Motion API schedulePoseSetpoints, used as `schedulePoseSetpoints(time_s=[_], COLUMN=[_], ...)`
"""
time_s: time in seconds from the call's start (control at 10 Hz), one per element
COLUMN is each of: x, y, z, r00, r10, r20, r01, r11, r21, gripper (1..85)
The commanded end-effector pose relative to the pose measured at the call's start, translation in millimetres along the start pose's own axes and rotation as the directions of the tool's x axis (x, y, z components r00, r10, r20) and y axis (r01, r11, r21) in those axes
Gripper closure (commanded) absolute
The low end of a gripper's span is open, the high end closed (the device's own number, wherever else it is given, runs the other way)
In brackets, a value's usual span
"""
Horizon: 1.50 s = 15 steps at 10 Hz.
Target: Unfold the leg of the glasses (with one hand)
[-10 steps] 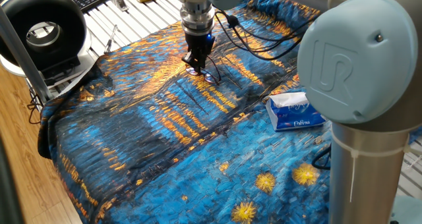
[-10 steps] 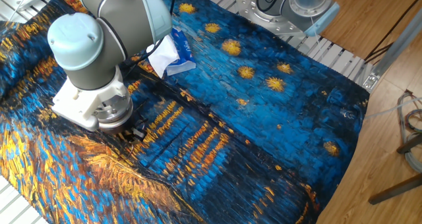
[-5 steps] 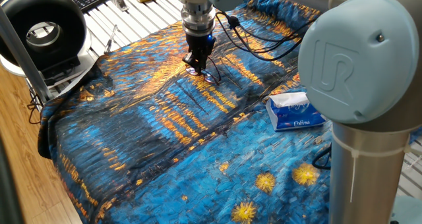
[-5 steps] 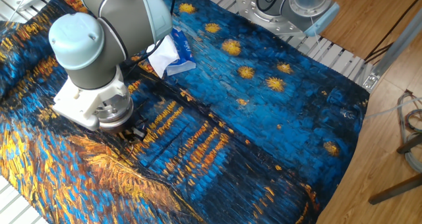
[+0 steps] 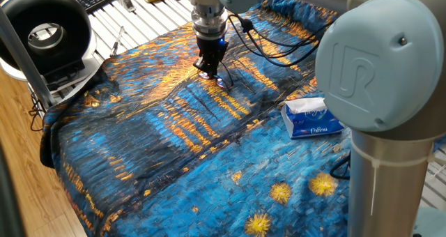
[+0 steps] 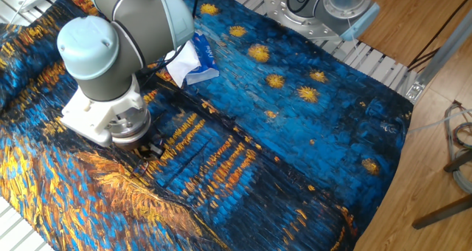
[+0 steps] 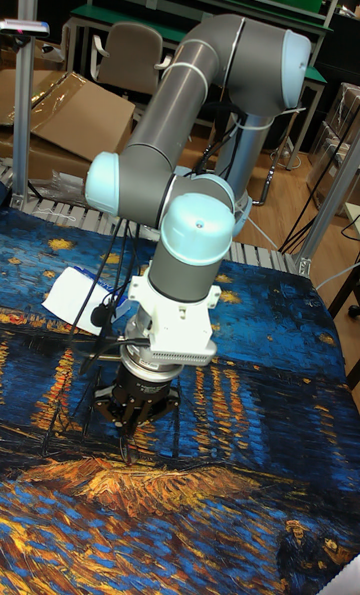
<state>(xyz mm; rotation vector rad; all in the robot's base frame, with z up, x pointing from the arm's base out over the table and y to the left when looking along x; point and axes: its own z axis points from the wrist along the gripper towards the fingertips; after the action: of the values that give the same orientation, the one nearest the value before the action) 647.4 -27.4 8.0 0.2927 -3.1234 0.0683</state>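
The glasses (image 5: 222,80), a small thin dark wire frame with faintly purplish lenses, lie on the painted cloth at my fingertips. My gripper (image 5: 208,70) points straight down onto their middle, blue light lit. Its fingers (image 5: 212,61) converge to a narrow tip that seems pinched on the thin leg. In the other fixed view the gripper (image 6: 151,149) is mostly hidden under the arm's wrist and the glasses cannot be made out. The tall fixed view shows the gripper (image 7: 133,423) from the front, with a thin dark wire hanging below its tips.
A blue tissue pack (image 5: 312,118) lies on the cloth to the right, also seen as the tissue pack (image 6: 193,60). Black cables (image 5: 268,45) trail behind the gripper. A black ring-shaped device (image 5: 45,31) stands past the cloth's left edge.
The gripper and wrist have shifted a little; the glasses stay at the fingertips.
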Motion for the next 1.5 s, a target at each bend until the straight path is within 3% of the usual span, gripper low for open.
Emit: schedulePoseSetpoints(time_s=[0.0, 0.6, 1.4], x=[-1.3, 0.1, 11.7], y=[1.9, 1.3, -7.3], z=[-1.7, -19.3, -60.6], r00=[1.0, 0.997, 0.99], r10=[0.028, 0.062, 0.049], r20=[0.0, -0.045, -0.13], r01=[-0.028, -0.061, -0.044], r11=[1.0, 0.998, 0.998], r21=[-0.006, 0.025, 0.044], gripper=[71.7, 84.7, 84.7])
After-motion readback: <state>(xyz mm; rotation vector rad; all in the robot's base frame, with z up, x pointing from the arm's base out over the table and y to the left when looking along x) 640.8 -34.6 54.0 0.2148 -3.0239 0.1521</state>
